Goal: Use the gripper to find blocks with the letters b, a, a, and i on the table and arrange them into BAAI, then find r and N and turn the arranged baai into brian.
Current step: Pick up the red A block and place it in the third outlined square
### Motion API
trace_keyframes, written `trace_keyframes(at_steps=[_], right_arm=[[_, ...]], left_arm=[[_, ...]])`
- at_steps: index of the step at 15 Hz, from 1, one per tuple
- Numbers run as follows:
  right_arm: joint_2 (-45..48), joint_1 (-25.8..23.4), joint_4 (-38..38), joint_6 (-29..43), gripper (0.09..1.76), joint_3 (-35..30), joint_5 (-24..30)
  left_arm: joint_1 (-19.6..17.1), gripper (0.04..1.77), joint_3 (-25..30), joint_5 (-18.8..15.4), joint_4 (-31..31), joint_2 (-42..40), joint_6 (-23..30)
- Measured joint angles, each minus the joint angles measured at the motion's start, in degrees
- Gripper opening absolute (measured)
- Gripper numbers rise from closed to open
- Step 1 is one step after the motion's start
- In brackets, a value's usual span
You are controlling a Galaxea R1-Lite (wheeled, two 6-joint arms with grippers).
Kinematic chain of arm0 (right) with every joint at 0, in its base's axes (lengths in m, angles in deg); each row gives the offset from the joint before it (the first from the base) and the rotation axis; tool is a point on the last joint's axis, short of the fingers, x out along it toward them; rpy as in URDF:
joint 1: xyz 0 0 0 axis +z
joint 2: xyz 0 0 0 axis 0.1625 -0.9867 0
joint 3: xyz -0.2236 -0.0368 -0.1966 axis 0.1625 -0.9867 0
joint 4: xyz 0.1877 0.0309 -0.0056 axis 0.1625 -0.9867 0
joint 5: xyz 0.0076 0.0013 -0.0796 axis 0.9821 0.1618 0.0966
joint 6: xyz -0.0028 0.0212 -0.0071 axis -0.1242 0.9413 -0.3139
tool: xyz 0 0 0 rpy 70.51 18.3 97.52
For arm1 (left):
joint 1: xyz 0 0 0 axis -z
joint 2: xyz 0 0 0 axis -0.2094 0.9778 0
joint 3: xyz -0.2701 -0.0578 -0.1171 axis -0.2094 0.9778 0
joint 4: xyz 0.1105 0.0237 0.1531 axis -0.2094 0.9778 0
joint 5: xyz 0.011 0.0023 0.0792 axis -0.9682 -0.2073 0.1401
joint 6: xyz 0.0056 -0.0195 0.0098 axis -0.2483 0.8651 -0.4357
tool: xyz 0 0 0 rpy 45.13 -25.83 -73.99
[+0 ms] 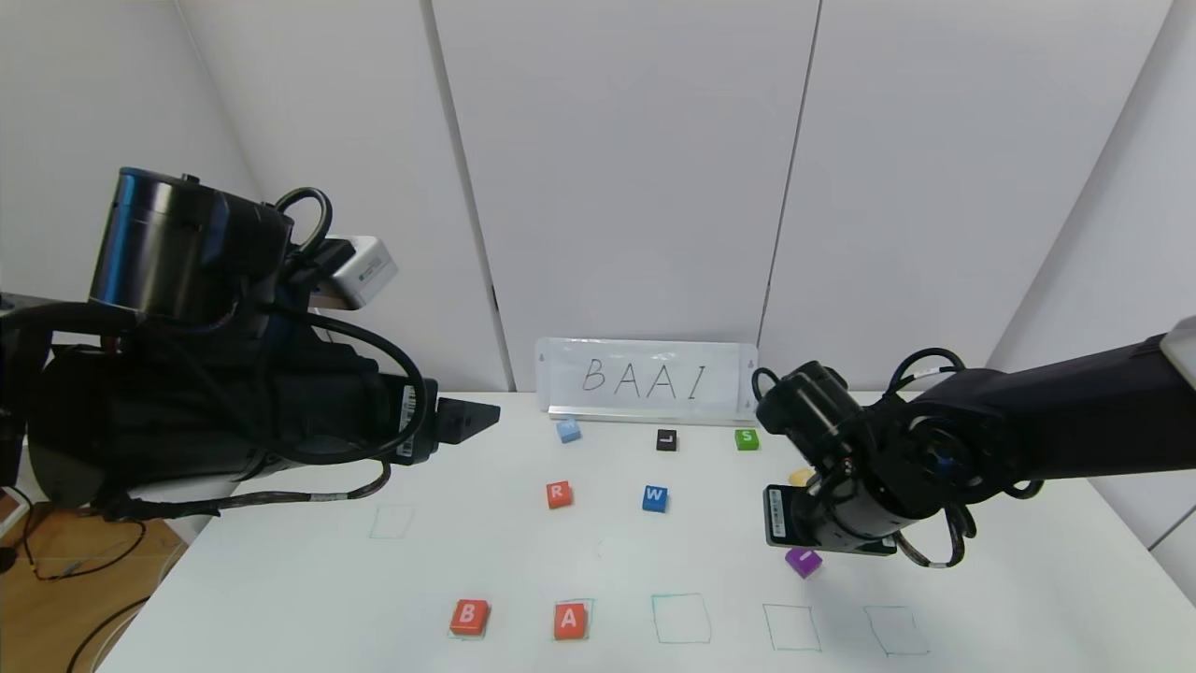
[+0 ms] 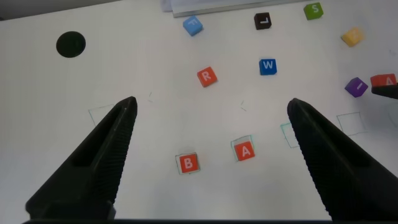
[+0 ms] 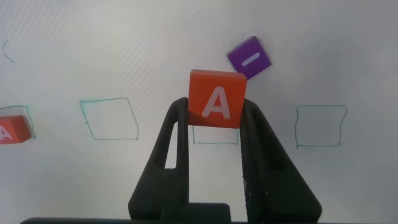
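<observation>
The right gripper (image 3: pixel 216 134) is clamped on an orange-red A block (image 3: pixel 217 98), one finger against each side, the white letter facing the wrist camera. It holds the block clear above the table (image 1: pixel 308 579), over the row of green hand-drawn squares near the front edge. Just past the held block lies the purple I block (image 3: pixel 249 57), tilted against the lines of the row and resting outside any square.

In the head view the right gripper (image 1: pixel 822 547) hangs low over the right half of the table, with the purple I block (image 1: pixel 803 561) just below its body. Of the five front squares, the leftmost holds the B block (image 1: pixel 469 617) and the next holds another A block (image 1: pixel 570 620); the three squares to the right are unfilled.

Farther back, r (image 1: pixel 559 494) sits beside a blue W block (image 1: pixel 655 498). Behind them are a light blue block (image 1: pixel 568 430), a black L block (image 1: pixel 665 440) and a green S block (image 1: pixel 746 438), and a yellow block (image 2: pixel 352 36) lies near the right arm. A card lettered BAAI (image 1: pixel 647 377) stands against the wall.

The left gripper (image 2: pixel 211 134) hovers high over the left side of the table, jaws spread wide and holding nothing
</observation>
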Motion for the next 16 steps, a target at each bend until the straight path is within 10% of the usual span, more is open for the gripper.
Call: trace_keyframes(at_steps=[16], right_arm=[[-9.7,14.0,-0.2,4.9,0.54,7.8,-2.7]], left_arm=[[0.0,1.72,0.3,0.0,0.1,-2.0,-1.8]])
